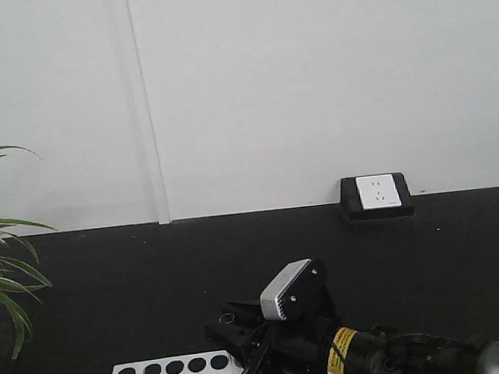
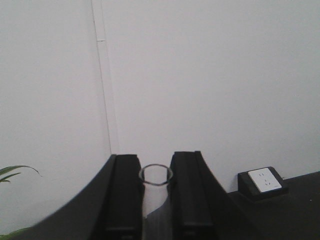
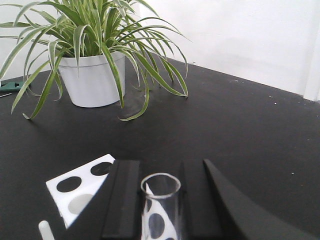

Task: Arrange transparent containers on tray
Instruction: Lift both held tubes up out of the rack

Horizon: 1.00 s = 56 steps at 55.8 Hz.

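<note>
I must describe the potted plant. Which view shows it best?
Right wrist view: the plant shows with its white pot. The front view has only leaves at its left edge; the left wrist view, only leaf tips.

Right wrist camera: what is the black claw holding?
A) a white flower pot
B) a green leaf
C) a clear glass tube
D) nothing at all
C: a glass tube with an open round rim stands upright between the two black fingers of the right gripper, which press against it from both sides.
</note>
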### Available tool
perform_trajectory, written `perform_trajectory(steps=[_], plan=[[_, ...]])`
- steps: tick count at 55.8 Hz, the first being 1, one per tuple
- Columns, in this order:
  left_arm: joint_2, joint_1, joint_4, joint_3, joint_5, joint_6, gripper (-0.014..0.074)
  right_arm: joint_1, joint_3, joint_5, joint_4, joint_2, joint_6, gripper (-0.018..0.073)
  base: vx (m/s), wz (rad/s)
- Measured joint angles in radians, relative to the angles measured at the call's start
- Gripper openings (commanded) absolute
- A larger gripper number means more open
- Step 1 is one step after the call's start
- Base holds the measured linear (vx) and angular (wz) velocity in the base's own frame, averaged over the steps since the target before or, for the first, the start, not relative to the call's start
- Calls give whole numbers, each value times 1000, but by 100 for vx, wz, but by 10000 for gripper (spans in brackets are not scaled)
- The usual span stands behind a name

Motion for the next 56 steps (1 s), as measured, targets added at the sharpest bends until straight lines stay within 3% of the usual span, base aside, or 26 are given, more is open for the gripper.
perform_trajectory(steps=[11,23,41,56], plan=[[0,0,0,0,1,0,-6,0,2,19,-7,-63,23,-13,0,0],[0,0,-1,0,50,0,-6,0,2,127,-8,-285,44,-13,0,0],[0,-4,-6,0,140,0,-6,0,2,520,-6,-697,186,-13,0,0],[0,-104,-8,93,152,0,-6,0,7,871,-53,-891,234,-13,0,0]])
